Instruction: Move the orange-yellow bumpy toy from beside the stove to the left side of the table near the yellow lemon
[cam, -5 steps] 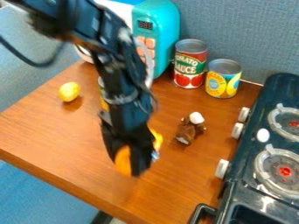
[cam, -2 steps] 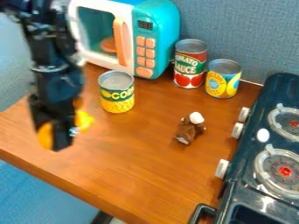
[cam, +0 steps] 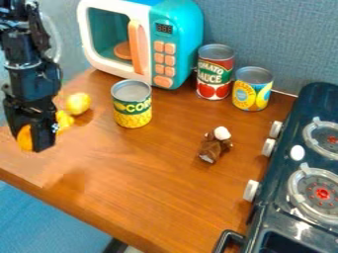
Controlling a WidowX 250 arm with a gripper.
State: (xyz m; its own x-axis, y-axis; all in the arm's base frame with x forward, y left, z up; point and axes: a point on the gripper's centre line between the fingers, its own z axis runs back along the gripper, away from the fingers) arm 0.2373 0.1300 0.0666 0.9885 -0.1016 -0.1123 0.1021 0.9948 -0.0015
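In the camera view, the black arm (cam: 29, 79) hangs at the upper left, its forearm dropping almost upright so that the tool (cam: 30, 143) points down, clenched around an orange-and-yellow thing (cam: 24, 138) that looks lifted above the left part of the tabletop (cam: 165, 183). The step in hand seems to be holding this thing aloft; the next move calls for a secure grip and clearance from the yellow lemon (cam: 78, 103) and the corn can (cam: 133, 105).
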